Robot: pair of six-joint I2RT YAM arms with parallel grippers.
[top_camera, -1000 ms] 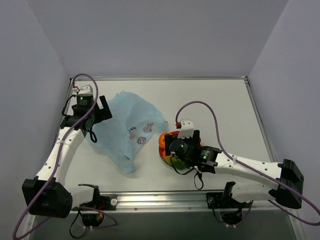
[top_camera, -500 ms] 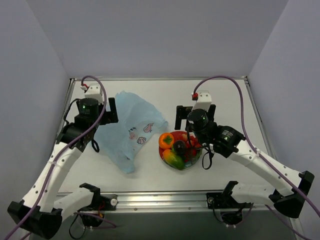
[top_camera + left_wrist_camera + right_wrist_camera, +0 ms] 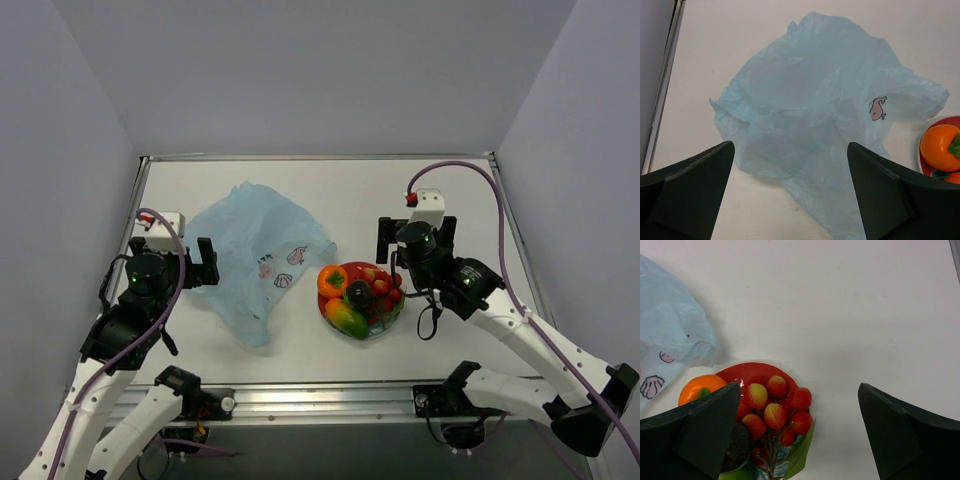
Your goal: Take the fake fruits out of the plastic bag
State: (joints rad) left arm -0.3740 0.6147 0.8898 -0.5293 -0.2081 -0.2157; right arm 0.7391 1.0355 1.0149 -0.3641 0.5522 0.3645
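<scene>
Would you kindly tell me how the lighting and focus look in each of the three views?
Top external: soft, even light, faint shadows, everything sharp. Left wrist: the plastic bag is crisp, while the dark jaws at the bottom corners are slightly soft-edged. Right wrist: the berries are in focus, with a small glint on the red plate; no motion blur.

White shells, black joints on left arm (image 3: 130, 320), right arm (image 3: 530, 335). Lilac cables (image 3: 478, 171) alongside. White camera boxes (image 3: 430, 201), red-tipped. Black wedge fingers (image 3: 687, 195).
</scene>
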